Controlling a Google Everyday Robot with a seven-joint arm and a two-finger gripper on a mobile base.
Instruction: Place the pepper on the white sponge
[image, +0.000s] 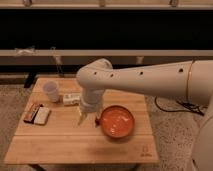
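Gripper (88, 119) hangs mid-desk (75, 145) btw box (71, 99) & bowl (118, 121), grip state can't tell, pepper (97, 122) prob. the dark bit at its tip; white sponge (42, 115) lies well off to frame-left, approx. level w/ it, long axis tilted up-right.

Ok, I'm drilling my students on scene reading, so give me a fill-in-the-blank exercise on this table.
1. The gripper hovers over the wooden table, right beside the orange ____.
2. The white sponge lies next to a reddish-brown ____.
3. Just beside the white cup stands a labelled white ____.
Missing words: bowl; pad; box.
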